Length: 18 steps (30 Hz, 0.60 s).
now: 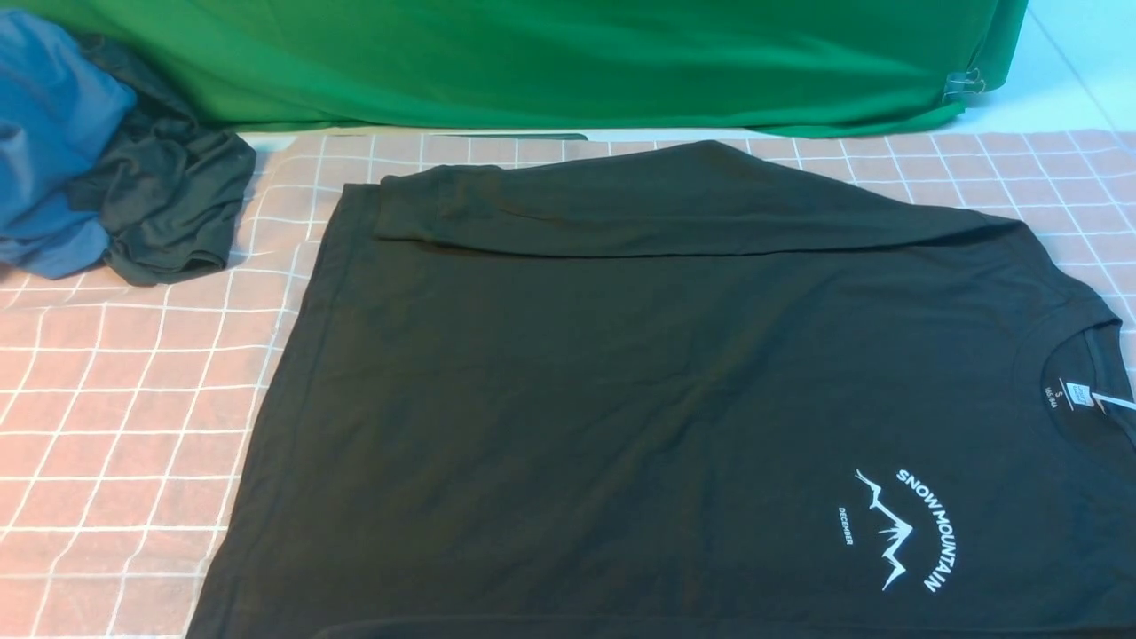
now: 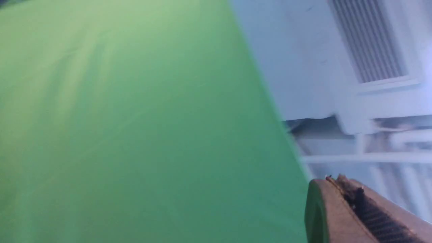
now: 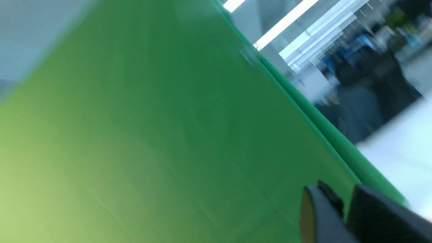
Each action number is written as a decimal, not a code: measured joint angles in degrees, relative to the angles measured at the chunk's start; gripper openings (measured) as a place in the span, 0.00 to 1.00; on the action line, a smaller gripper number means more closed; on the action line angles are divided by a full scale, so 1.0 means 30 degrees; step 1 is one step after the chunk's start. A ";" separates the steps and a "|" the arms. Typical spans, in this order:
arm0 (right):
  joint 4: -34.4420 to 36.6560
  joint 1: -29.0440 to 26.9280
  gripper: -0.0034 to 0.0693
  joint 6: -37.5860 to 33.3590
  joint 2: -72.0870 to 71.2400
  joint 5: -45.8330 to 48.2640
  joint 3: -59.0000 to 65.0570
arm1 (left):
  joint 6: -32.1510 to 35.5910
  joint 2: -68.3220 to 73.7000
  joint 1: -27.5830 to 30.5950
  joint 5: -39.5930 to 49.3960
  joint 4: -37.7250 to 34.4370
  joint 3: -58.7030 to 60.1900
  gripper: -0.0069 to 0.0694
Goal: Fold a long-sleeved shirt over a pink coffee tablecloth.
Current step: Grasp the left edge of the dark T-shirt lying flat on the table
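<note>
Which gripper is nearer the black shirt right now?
Cannot tell. Neither arm shows over the shirt in the front view; left gripper and right gripper both face the green cloth.

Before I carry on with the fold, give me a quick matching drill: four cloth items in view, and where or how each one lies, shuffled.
Things:
1. black long-sleeved shirt with white mountain print
2. pink white-gridded tablecloth
3. plain bright green cloth
4. crumpled blue garment

States:
A. bunched at the far left
B. spread out under the shirt
C. along the far edge, behind everything else
D. laid flat, one sleeve folded across its body

Pairs: 1-D, 2-B, 3-C, 4-A.
</note>
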 joint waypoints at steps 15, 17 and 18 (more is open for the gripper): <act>-0.0056 0.0238 0.10 -1.1651 1.4676 2.2008 -1.7188 | 1.0243 1.4723 -0.0020 3.4497 0.1779 -1.6372 0.11; 0.1687 0.0562 0.10 -1.3756 1.6453 2.3167 -1.7140 | 1.2446 1.6559 -0.0020 3.5276 -0.0427 -1.5627 0.11; 0.2471 0.0702 0.10 -1.4507 1.6858 2.3390 -1.7022 | 1.2931 1.7070 -0.0102 3.5203 -0.0795 -1.5174 0.11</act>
